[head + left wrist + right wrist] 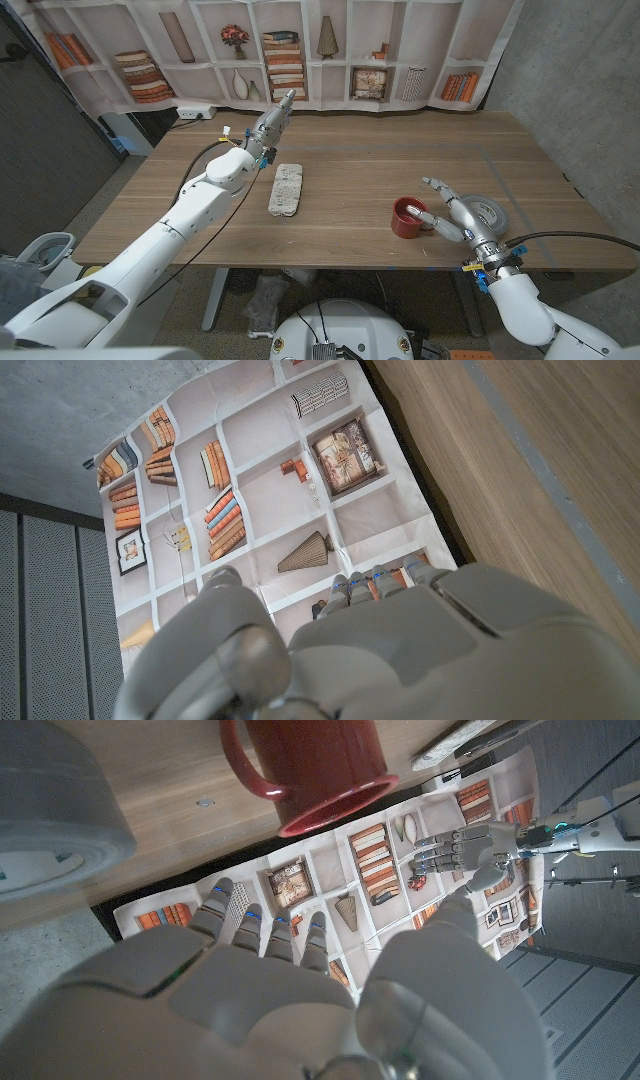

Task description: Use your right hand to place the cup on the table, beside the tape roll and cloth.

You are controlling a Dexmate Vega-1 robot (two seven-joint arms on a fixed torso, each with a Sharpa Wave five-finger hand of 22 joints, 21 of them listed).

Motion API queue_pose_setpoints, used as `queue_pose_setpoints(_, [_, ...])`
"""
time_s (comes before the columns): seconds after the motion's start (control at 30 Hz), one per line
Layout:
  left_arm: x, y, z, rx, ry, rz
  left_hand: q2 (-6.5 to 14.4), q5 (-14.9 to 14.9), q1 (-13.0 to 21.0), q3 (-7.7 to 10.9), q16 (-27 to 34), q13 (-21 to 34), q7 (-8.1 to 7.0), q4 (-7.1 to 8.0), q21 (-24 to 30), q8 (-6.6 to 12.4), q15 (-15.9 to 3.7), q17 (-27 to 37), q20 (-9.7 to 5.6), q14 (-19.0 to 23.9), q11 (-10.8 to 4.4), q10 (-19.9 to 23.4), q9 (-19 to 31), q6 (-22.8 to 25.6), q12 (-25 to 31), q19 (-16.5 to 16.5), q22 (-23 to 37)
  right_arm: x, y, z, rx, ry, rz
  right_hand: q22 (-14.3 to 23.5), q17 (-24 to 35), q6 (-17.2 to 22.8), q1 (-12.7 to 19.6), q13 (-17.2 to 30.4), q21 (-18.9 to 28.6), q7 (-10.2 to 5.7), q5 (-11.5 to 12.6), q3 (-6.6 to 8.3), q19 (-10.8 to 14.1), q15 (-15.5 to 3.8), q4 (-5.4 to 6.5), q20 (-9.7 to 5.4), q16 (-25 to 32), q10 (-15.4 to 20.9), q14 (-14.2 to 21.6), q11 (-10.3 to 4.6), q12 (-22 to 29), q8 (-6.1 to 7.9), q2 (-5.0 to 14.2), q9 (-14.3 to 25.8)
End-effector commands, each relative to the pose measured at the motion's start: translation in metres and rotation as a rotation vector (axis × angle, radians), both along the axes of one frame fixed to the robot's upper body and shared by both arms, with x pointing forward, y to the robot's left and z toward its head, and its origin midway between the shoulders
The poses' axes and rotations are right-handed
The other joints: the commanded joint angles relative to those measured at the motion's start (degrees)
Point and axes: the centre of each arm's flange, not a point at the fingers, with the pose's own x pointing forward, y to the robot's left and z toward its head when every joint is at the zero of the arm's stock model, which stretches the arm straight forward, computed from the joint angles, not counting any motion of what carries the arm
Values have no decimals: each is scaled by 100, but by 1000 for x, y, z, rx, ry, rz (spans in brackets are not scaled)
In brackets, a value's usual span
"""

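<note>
The red cup (408,217) stands upright on the wooden table (380,150), its handle toward my right hand. A grey tape roll (487,213) lies just to its right. The folded grey cloth (287,188) lies farther left, mid-table. My right hand (447,212) hovers between cup and roll with fingers spread, holding nothing. In the right wrist view the cup (310,765) and tape roll (50,810) sit beyond my right hand (300,990), a gap showing between its fingertips and the cup. My left hand (272,122) is raised over the table's far left, fingers stretched out and empty.
A printed bookshelf backdrop (300,50) hangs behind the table's far edge. A white power strip (195,112) sits at the back left. The left wrist view shows my left hand (400,650) against the backdrop (250,490), with the table (520,470) alongside.
</note>
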Motion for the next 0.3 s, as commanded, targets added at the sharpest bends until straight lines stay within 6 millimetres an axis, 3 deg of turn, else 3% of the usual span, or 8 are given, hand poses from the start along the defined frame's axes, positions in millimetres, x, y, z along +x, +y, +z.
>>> queue_pose_setpoints(0.03, [2, 6, -11, -15, 14, 1, 51, -22, -3, -41, 2, 24, -28, 22, -7, 1, 45, 12, 15, -174, -13, 14, 32, 13, -4, -320, 35, -7, 1, 15, -24, -41, -16, 14, 4, 94, -34, 3, 17, -12, 37, -44, 37, 16, 11, 10, 37, 36, 69, 7, 43, 39, 3, 8])
queue_pose_setpoints(0.3, [1, 13, -14, -21, 19, 7, 54, -22, -1, -47, 2, 24, -30, 21, -7, 1, 49, 12, 15, -175, -10, 11, 32, 11, -5, -321, 35, -1, 3, 21, -21, -33, -16, 15, 0, 148, -50, 2, 22, -42, 60, -54, 56, -6, 25, 9, 44, 74, 117, 11, 53, 45, 25, -2])
